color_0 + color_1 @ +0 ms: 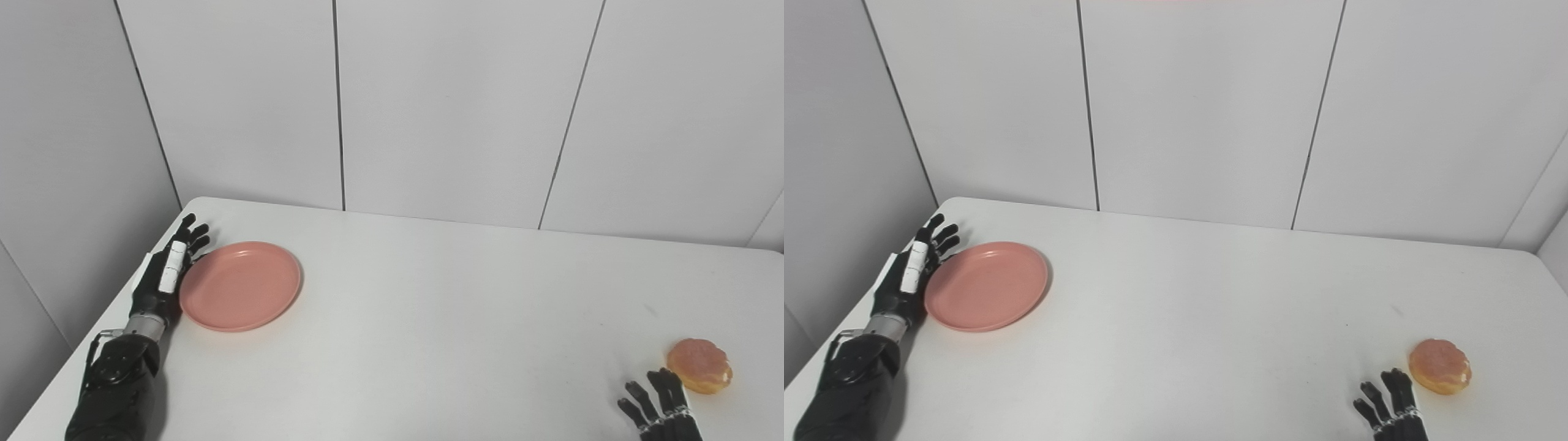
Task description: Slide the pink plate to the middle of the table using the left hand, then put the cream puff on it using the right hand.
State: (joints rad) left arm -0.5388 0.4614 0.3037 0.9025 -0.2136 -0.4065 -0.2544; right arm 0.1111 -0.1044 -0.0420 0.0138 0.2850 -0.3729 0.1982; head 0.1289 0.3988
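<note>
Both head cameras looked down across the white table (429,306) toward the panelled wall (1200,110). Side by side, they shared nearly the whole tabletop.

White table (429,294) against seamed, seemingly grey-white wall panels (453,104)

At the frame's left my left hand (164,278) looks like glossy black plastic with a bare metal wrist; the pink plate (240,285) beside it seems smooth, matt plastic. The white counter (429,318) is smooth, faintly sheened.
</note>
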